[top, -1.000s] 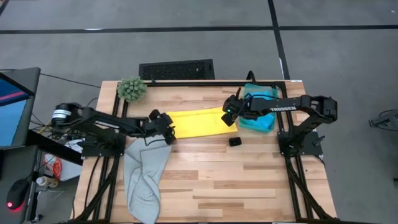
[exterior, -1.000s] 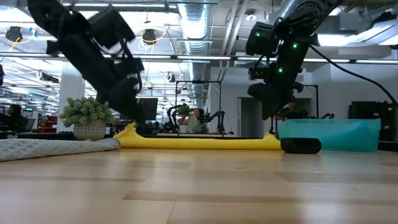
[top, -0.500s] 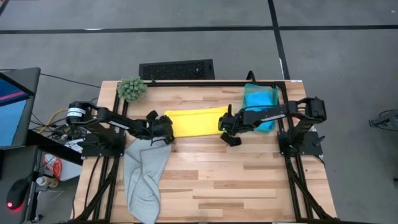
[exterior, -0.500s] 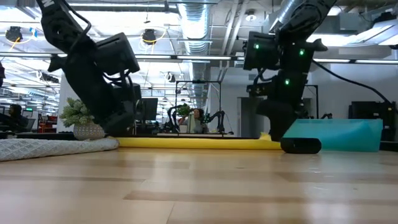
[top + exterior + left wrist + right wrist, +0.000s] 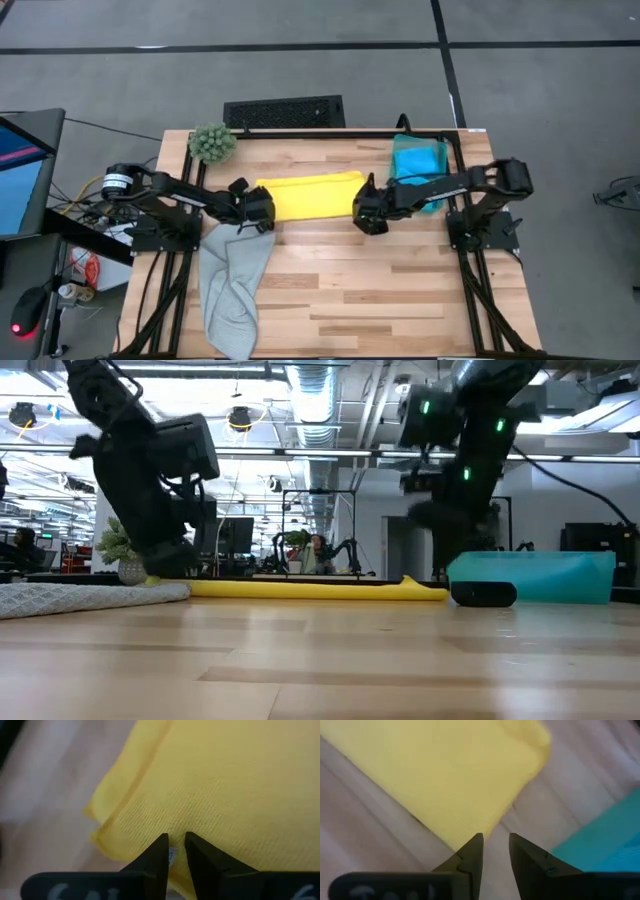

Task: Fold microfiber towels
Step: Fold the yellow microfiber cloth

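A yellow towel (image 5: pixel 310 196), folded into a long strip, lies flat across the middle of the table. My left gripper (image 5: pixel 266 213) is down at the strip's left near corner, shut on it. My right gripper (image 5: pixel 362 220) is down at the strip's right near corner (image 5: pixel 470 832). Its fingers stand a little apart, with bare wood showing between them. A pale grey towel (image 5: pixel 235 275) lies spread at the near left. A teal bin with a blue cloth in it stands at the far right. My left gripper (image 5: pixel 175 851) pinches the yellow towel close to its corner, at the doubled edge (image 5: pixel 150 827), between its two fingers. The fingers slant down from the table's left. A small pale tag (image 5: pixel 172 855) shows between the tips. The towel lies flat on the table. My right gripper (image 5: pixel 495 847) has one fingertip (image 5: pixel 472 847) at the towel's corner; I cannot tell whether it touches.
A fuzzy green plant (image 5: pixel 211 142) stands at the far left corner. A small black block (image 5: pixel 484 594) sits on the table beside my right gripper, in front of the teal bin (image 5: pixel 530 575). The near half of the table is bare wood (image 5: pixel 380 290) except for the grey towel at the left.
My right gripper has swung from beside the teal bin toward the table's near side and sunk to the yellow strip's right near corner. My left gripper has tipped further down and sunk onto the strip's left end, which was curled up and now lies flat.
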{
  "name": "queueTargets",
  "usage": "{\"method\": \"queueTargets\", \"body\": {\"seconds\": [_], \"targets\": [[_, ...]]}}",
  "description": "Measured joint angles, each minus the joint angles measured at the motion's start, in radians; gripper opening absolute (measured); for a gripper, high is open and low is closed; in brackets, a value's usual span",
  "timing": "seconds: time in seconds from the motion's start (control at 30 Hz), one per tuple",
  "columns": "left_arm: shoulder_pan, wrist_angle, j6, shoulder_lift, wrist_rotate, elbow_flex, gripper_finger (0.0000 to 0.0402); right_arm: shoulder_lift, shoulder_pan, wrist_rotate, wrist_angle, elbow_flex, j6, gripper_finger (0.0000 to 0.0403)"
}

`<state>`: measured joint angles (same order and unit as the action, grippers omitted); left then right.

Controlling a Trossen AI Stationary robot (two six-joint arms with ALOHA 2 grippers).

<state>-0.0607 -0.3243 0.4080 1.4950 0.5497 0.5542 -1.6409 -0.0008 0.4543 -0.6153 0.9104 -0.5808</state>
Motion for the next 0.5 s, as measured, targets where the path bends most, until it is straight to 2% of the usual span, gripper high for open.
{"method": "queueTargets", "body": {"seconds": [0.13, 0.23, 0.4, 0.5], "targets": [[0.008, -0.012, -0.005, -0.080, -0.029, 0.017, 0.0061, 0.101, -0.024, -0.012, 0.014, 0.001, -0.100, 0.0123], [-0.003, -0.019, -0.011, -0.126, -0.031, 0.014, 0.0061, 0.139, -0.065, -0.037, 0.029, 0.002, -0.179, 0.0151], [-0.019, -0.025, -0.007, -0.145, -0.044, 0.014, 0.0061, 0.108, -0.162, -0.159, 0.075, 0.001, -0.180, 0.0222], [-0.020, -0.025, -0.008, -0.145, -0.059, 0.014, 0.0061, 0.051, -0.202, -0.178, 0.111, 0.008, -0.174, 0.0253]]}}
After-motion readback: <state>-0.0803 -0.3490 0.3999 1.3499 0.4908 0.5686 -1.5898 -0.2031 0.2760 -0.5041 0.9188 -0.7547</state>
